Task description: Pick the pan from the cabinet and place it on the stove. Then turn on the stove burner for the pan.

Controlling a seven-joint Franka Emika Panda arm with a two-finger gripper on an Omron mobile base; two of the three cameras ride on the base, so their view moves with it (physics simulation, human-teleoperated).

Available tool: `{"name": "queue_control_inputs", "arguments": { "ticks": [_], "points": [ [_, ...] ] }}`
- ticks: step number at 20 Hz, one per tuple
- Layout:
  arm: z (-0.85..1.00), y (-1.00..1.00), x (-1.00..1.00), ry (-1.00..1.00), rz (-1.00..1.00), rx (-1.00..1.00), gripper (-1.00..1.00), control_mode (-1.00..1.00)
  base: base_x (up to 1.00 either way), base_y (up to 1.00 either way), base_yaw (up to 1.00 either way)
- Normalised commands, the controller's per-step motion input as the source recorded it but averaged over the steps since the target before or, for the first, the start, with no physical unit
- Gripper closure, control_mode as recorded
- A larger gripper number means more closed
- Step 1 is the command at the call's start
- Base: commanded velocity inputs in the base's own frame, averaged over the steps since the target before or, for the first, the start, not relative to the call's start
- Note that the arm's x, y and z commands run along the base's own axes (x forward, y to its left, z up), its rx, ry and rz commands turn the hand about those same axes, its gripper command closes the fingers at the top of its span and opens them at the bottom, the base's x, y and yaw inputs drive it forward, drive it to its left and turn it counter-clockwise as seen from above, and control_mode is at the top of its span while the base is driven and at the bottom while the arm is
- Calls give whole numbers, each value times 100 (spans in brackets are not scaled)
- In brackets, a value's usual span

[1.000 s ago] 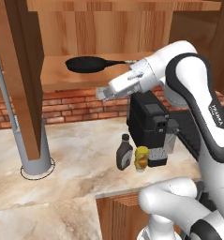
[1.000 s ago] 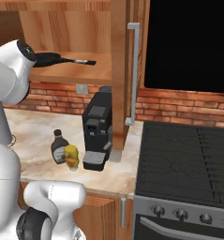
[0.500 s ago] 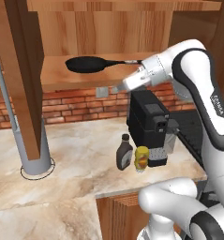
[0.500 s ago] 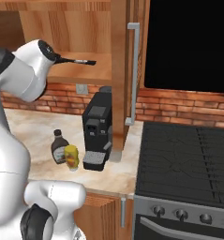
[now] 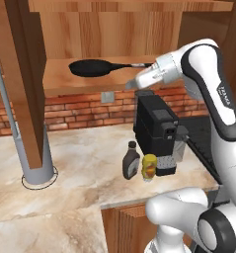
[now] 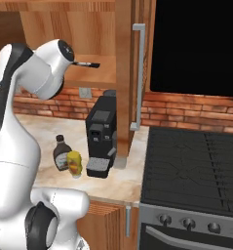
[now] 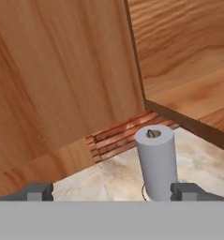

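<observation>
The black pan [image 5: 92,67] lies on the light wood shelf of the open cabinet [image 5: 55,81], its thin handle [image 6: 87,64] pointing right. My gripper [image 5: 131,85] hovers just below and in front of the handle's silver tip, apart from it. In the hand view the gripper [image 7: 113,192] is open, its fingertips [image 7: 38,191] far apart with nothing between them, and it looks down at the counter. The black stove [image 6: 196,166] sits at the right with grey knobs [image 6: 187,223] along its front.
A black coffee machine [image 5: 156,131] stands under the shelf, with a brown bottle [image 5: 131,160] and a yellow jar [image 5: 149,167] in front of it. A grey post [image 5: 38,165] rises at the left by the open cabinet door [image 5: 25,74]. A dark microwave [image 6: 196,44] hangs above the stove.
The hand has risen and swung right, closing in on the pan handle's tip. The jaws stay open and the pan has not moved.
</observation>
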Motion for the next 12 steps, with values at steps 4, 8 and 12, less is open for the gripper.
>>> {"name": "queue_control_inputs", "arguments": {
  "ticks": [4, 8, 12],
  "points": [
    [6, -23, 35, -9, -3, 0, -100, -100, 0, 0, 0],
    [4, -11, 24, -15, -1, -1, -100, -100, 0, 0, 0],
    [0, -4, 18, -18, -1, -4, -100, -100, 0, 0, 0]
  ]
}}
